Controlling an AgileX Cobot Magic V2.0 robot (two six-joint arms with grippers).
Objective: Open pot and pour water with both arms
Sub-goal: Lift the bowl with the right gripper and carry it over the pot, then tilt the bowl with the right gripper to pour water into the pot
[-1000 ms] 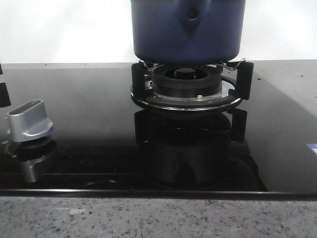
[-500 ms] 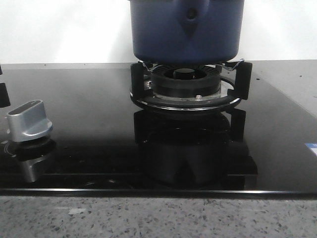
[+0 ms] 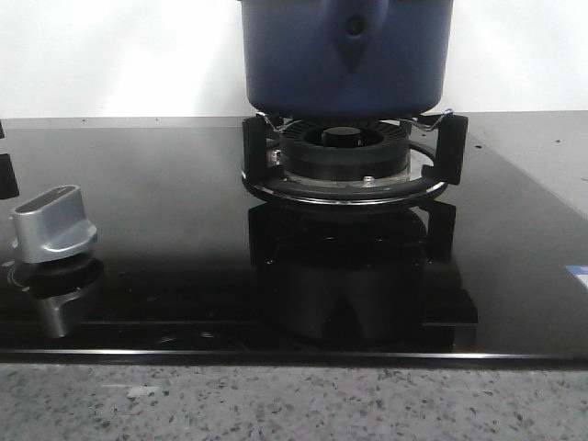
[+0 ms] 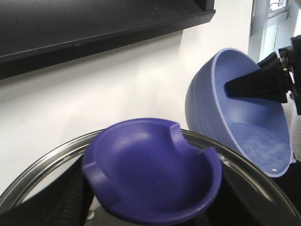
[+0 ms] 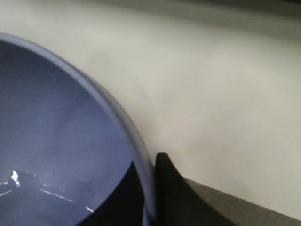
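The dark-blue pot (image 3: 344,55) stands on the burner grate (image 3: 344,170), its handle mount (image 3: 354,32) facing me and its top out of the front view. In the left wrist view my left gripper (image 4: 150,207) is shut on the dished dark-blue knob (image 4: 150,169) of a glass lid with a steel rim (image 4: 42,165), held up in front of the white wall. My right gripper (image 5: 150,162) is shut on the rim of a tilted light-blue bowl (image 5: 51,155). That bowl (image 4: 244,122) hangs beside the lid, one black finger (image 4: 256,84) inside it.
The black glass cooktop (image 3: 165,211) carries a silver control knob (image 3: 55,225) at the left. A speckled stone counter edge (image 3: 294,404) runs along the front. A dark shelf (image 4: 94,23) hangs above the white wall.
The pot has not shifted on the grate. Nothing in the front view has moved.
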